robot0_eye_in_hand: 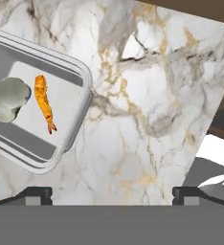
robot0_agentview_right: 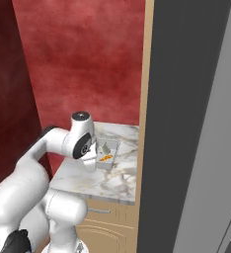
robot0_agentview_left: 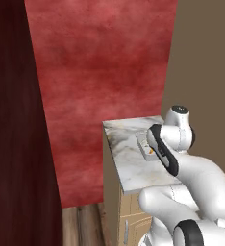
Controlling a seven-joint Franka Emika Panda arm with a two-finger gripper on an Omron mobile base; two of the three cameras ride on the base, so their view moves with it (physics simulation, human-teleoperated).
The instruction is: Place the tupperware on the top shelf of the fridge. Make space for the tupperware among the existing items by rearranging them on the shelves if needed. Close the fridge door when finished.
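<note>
Red walls behind; marble counter [robot0_agentview_right: 100, 180] juts out over tan cabinets. Tupperware [robot0_eye_in_hand: 35, 103] sits on the counter w/ an orange bit [robot0_eye_in_hand: 44, 102] and a pale grey lump [robot0_eye_in_hand: 7, 98] inside, near the counter's back, bare marble on its other sides. Gripper [robot0_eye_in_hand: 112, 194] hovers over bare marble beside it, tips wide apart, nothing between. Grey fridge [robot0_agentview_right: 186, 123] stands just right of the counter edge.
</note>
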